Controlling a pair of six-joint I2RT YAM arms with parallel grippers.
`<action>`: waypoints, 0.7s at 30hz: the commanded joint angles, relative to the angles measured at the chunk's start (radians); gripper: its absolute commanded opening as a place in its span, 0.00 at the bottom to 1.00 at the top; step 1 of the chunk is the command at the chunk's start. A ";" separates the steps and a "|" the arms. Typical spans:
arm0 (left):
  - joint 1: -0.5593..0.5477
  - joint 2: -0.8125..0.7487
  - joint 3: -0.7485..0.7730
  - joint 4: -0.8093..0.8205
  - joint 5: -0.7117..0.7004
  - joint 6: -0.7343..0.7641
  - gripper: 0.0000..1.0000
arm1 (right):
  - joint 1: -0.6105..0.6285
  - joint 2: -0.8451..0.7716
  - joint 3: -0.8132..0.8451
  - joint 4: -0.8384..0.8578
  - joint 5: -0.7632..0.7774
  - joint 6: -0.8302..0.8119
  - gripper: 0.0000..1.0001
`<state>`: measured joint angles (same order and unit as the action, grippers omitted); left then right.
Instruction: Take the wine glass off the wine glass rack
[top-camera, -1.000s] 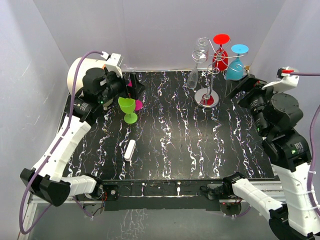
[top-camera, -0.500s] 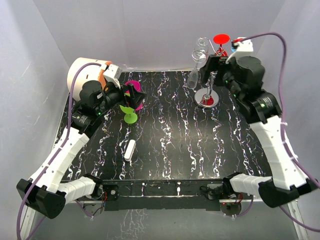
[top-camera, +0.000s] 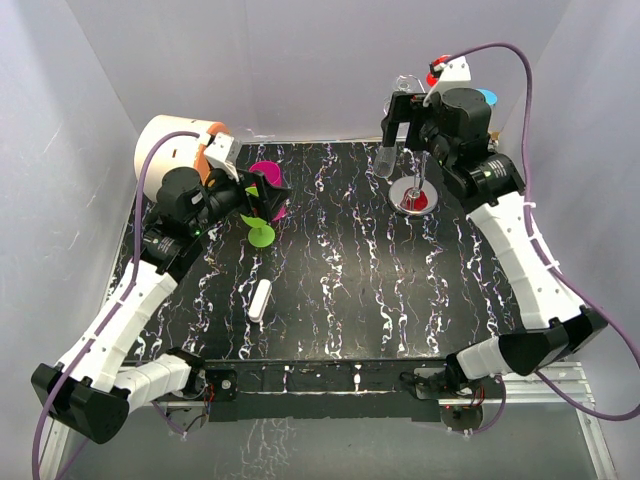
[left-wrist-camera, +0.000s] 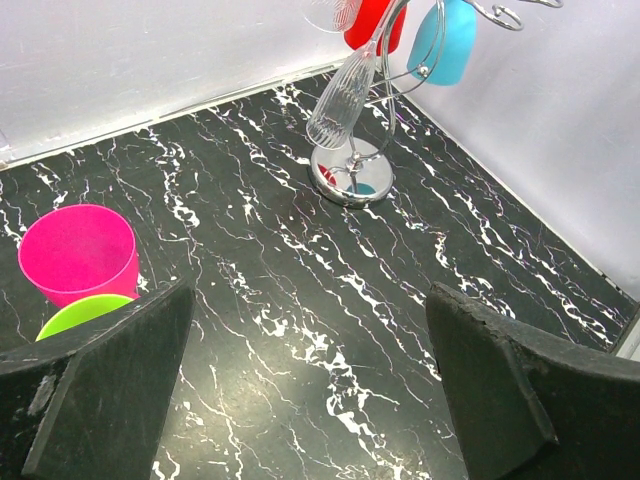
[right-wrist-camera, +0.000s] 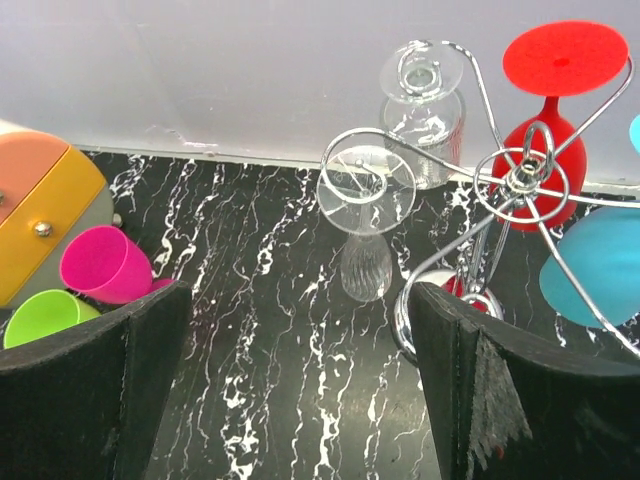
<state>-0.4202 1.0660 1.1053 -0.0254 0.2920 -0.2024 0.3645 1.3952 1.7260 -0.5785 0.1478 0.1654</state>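
The silver wire wine glass rack (top-camera: 413, 192) stands at the back right of the black marble table; its hub (right-wrist-camera: 520, 178) and base (left-wrist-camera: 350, 180) also show in the wrist views. Two clear wine glasses (right-wrist-camera: 365, 262) (right-wrist-camera: 424, 110), a red one (right-wrist-camera: 548, 135) and a blue one (right-wrist-camera: 590, 268) hang upside down from its arms. My right gripper (top-camera: 402, 120) (right-wrist-camera: 300, 400) is open and empty, high up beside the rack, with the nearer clear glass ahead between its fingers. My left gripper (top-camera: 258, 192) (left-wrist-camera: 310, 400) is open and empty at the back left.
A pink cup (left-wrist-camera: 80, 250) and a green glass (left-wrist-camera: 78, 312) stand just under my left gripper. A cream drum with orange side (top-camera: 172, 145) sits at the back left corner. A small white cylinder (top-camera: 260, 300) lies left of centre. Walls close in behind and beside.
My right arm has swung from the right edge of the table up and left to the rack. My left gripper has barely moved, over the pink cup and green glass.
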 joint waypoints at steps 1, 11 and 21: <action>0.000 -0.030 -0.005 0.045 0.007 0.000 0.99 | -0.001 0.037 0.076 0.106 0.039 -0.065 0.87; 0.000 -0.039 -0.007 0.046 0.013 0.001 0.99 | -0.001 0.188 0.252 -0.008 0.059 -0.208 0.83; 0.000 -0.038 -0.010 0.051 0.021 -0.002 0.99 | -0.004 0.258 0.282 -0.035 0.124 -0.210 0.98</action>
<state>-0.4202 1.0557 1.0973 -0.0135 0.2985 -0.2066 0.3645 1.6276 1.9373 -0.6159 0.2214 -0.0193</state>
